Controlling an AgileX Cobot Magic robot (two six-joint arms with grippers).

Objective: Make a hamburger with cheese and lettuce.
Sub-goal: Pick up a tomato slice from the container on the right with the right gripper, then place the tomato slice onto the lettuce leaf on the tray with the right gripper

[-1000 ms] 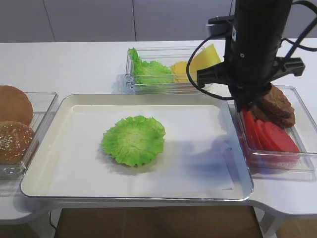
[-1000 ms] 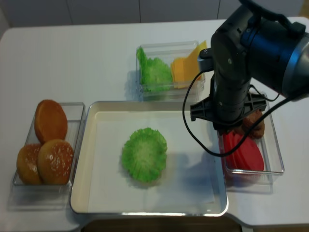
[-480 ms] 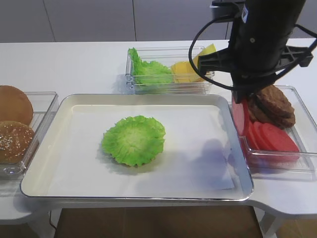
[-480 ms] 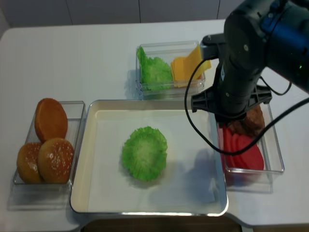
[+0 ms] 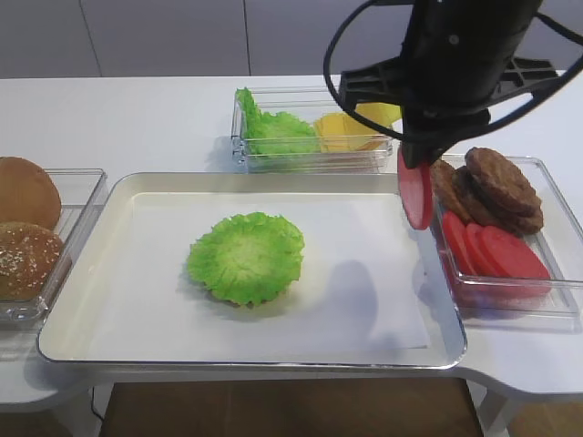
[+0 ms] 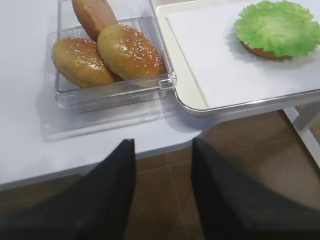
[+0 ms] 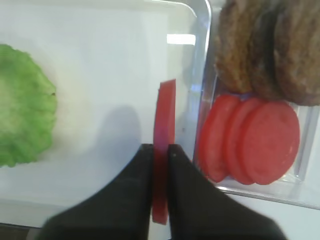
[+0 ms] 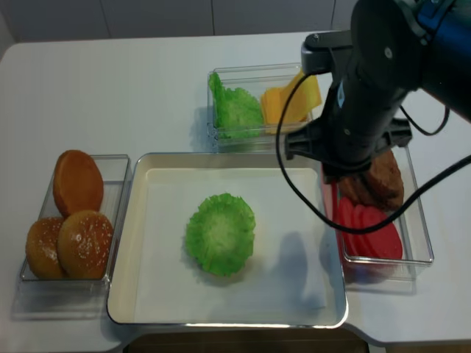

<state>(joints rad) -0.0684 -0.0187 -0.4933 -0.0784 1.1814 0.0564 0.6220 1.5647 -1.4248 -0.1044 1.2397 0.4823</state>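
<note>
The hamburger (image 5: 246, 257) is a ruffled green leaf on a bun base, lying mid-tray, also in the right wrist view (image 7: 22, 120) and the left wrist view (image 6: 277, 27). My right gripper (image 7: 160, 155) is shut on a round red slice (image 7: 164, 120), held edge-on above the tray's right rim (image 5: 417, 193). Spare lettuce (image 5: 273, 129) and cheese (image 5: 351, 129) share the back clear box. My left gripper (image 6: 162, 147) hangs open, holding nothing, over the floor just off the table's front edge, near the bun box.
A clear box at the left holds sesame buns (image 5: 27, 228). The right clear box holds brown patties (image 5: 496, 187) and more red slices (image 5: 496, 250). The white tray (image 5: 118, 196) has a raised rim all round.
My right gripper has lifted a red slice out of the right box and carried it up and left to the tray's right edge. The left gripper view has no earlier frame.
</note>
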